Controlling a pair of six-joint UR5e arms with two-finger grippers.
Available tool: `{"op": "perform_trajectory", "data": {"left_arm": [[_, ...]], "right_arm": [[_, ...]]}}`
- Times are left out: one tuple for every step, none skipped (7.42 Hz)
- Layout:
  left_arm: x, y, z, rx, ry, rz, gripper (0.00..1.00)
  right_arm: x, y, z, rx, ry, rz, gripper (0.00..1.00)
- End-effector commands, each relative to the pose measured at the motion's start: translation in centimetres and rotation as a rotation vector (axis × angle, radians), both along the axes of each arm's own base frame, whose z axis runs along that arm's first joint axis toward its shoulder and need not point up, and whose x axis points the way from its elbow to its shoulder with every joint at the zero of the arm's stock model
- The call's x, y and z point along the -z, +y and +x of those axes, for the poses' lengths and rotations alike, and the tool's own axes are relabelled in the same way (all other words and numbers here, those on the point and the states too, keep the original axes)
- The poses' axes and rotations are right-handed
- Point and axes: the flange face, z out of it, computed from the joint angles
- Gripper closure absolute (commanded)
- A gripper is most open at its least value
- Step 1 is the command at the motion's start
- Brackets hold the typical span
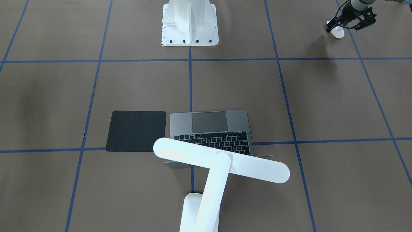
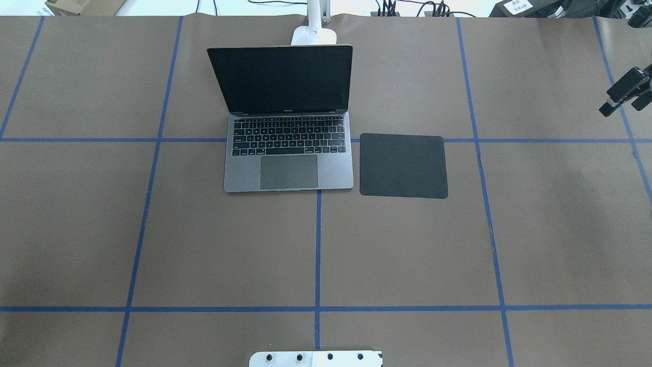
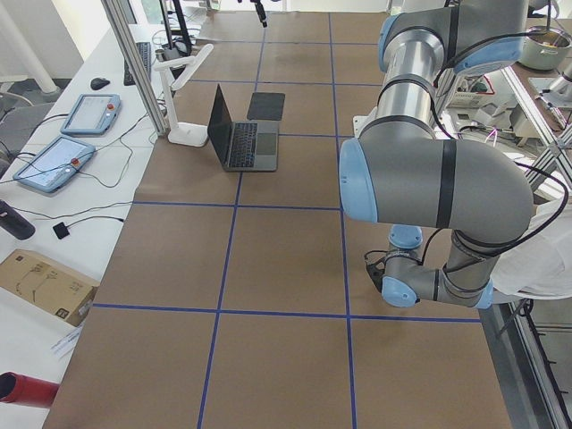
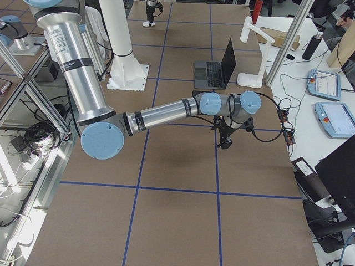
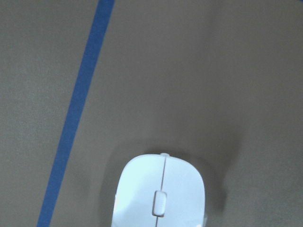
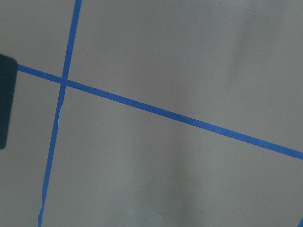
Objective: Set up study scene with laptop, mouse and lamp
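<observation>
The grey laptop (image 2: 288, 168) stands open at the table's far middle, screen upright; it also shows in the front view (image 1: 238, 120). The white lamp (image 1: 222, 164) stands behind it, its bar head over the keyboard's far edge and its base (image 2: 313, 35) on the table. The white mouse (image 1: 338, 33) sits between the fingers of my left gripper (image 1: 334, 29), far out on my left near the base row. It fills the bottom of the left wrist view (image 5: 161, 194), with a shadow under it. My right gripper (image 2: 620, 107) is open and empty at the far right.
A thin black square mat (image 2: 402, 165) lies flat just right of the laptop; its edge shows in the right wrist view (image 6: 4, 101). The white bolted pedestal (image 1: 190, 25) stands at the near middle. Blue tape lines grid the brown table cover.
</observation>
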Motion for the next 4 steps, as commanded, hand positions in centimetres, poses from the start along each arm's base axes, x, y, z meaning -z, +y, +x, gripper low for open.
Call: {"op": "perform_trajectory", "data": {"left_arm": [[-0.3, 0.2, 0.2, -0.003, -0.004, -0.008, 0.05], [-0.7, 0.4, 0.6, -0.005, -0.003, -0.011, 0.05], [-1.0, 0.8, 1.4, -0.005, 0.004, -0.013, 0.08], [-0.7, 0.6, 1.1, -0.005, 0.023, -0.021, 0.18]], "right_arm": [[0.2, 0.1, 0.0, -0.002, 0.001, 0.002, 0.01], [0.3, 0.0, 0.0, -0.002, 0.001, 0.004, 0.01], [0.3, 0.0, 0.0, -0.002, 0.001, 0.004, 0.01], [0.3, 0.0, 0.1, -0.003, 0.002, 0.005, 0.01]]}}
